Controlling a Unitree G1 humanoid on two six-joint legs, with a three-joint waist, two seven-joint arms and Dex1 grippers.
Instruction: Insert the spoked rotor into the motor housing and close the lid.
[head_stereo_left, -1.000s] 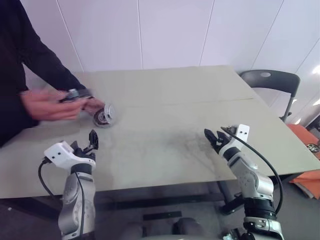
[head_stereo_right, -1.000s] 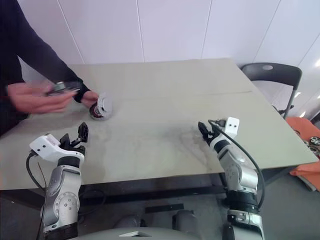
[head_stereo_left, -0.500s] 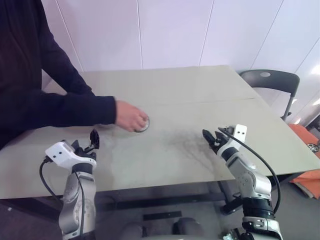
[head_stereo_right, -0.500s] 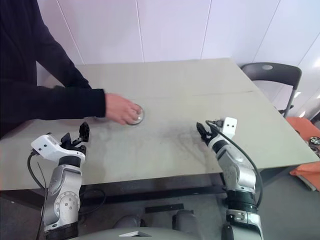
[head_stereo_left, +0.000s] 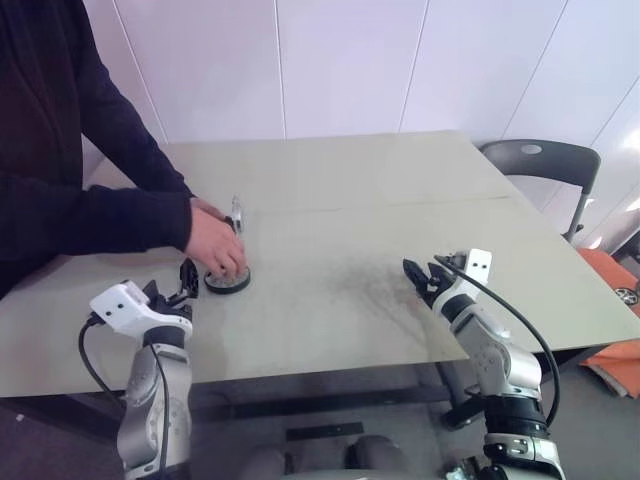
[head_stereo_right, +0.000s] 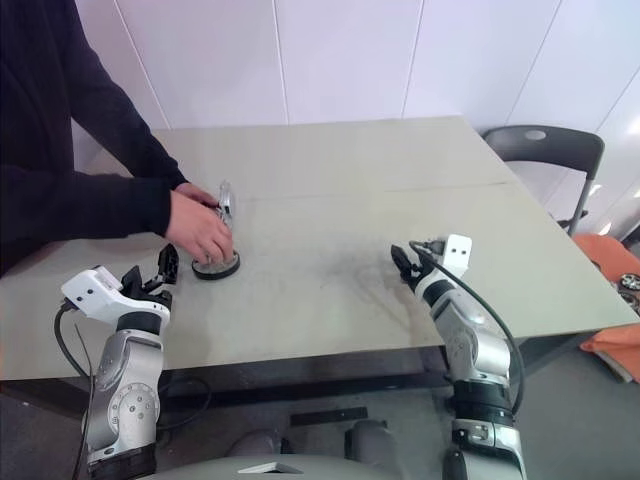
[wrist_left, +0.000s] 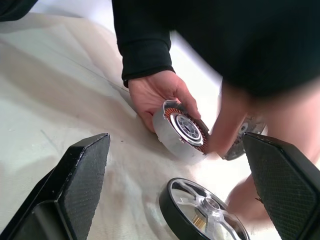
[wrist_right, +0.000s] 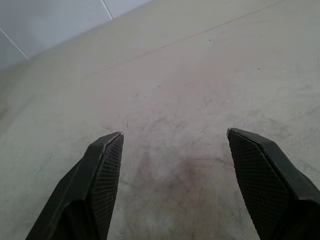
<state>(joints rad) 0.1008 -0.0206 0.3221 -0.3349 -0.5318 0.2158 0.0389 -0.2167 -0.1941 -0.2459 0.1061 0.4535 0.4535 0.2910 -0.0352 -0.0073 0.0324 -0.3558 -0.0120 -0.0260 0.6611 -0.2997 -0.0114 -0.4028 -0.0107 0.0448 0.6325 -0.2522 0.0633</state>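
Two grippers stand open and empty for you: the left gripper (head_stereo_left: 186, 276) just beside the spoked rotor (wrist_left: 205, 212), which lies flat on the table (head_stereo_left: 400, 180), and the right gripper (head_stereo_left: 422, 278) well apart from the rotor. Just beyond the rotor, a person's hand (wrist_left: 157, 95) holds the motor housing (wrist_left: 180, 131) tipped on its edge

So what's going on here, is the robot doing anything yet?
Not yet. A person is setting out parts on the table. One hand holds the motor housing tilted on edge. The other hand is at the spoked rotor, which lies flat just ahead of the left gripper. That gripper hovers open over the table, and the right gripper is part open down at the table, both holding nothing.
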